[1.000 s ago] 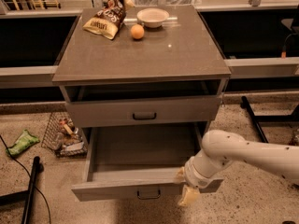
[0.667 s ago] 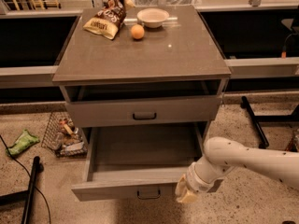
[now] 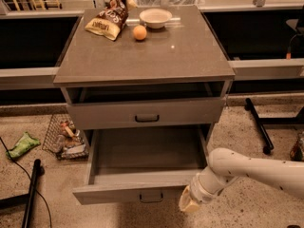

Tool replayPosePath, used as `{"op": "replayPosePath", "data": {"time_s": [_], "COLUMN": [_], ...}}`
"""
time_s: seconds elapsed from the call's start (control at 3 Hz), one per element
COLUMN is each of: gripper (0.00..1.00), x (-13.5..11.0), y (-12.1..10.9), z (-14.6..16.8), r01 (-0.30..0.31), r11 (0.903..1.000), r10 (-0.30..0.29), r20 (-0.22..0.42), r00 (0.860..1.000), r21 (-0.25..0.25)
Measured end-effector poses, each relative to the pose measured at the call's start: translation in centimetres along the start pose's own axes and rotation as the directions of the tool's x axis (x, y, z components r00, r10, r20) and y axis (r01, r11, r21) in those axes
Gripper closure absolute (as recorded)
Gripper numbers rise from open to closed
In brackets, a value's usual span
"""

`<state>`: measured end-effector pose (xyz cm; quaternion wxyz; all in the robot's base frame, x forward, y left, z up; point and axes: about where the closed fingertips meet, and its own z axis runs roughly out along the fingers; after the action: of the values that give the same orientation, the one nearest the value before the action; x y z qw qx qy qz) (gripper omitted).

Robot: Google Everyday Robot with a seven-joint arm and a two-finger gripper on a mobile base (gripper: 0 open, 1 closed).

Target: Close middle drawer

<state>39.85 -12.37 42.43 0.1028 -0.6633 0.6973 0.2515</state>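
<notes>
Standing pulled far out from under the table [image 3: 190,56], beneath the upper drawer [image 3: 104,115]: the middle drawer [image 3: 147,156], front panel running left to right, dark handle [image 3: 151,197] at centre. Sitting at that panel's right end, touching or just beside it: the end effector [image 3: 190,204], shut. Likely calling for a push straight back into the table, ideally left towards the handle to avoid skewing.

No legible text, snack bag [image 3: 108,19] print unreadable, end effector [image 3: 190,204] beside middle drawer [image 3: 128,193]
</notes>
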Motion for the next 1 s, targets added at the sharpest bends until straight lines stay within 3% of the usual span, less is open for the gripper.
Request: {"op": "replayPosePath", "data": {"time_s": [0.33,0.67,1.0], "gripper": [1.00,1.00,1.00], "x": [0.0,0.8,1.1], "y": [0.0,-1.5,-3.3], "z": [0.0,0.0,-0.3], "r01": [0.000,0.015,0.045], "r11": [1.0000,0.9970,0.9877], "r10": [0.000,-0.015,-0.045], "r20": [0.000,0.005,-0.003], "r00": [1.000,1.000,0.999], "r21": [0.000,0.076,0.150]}}
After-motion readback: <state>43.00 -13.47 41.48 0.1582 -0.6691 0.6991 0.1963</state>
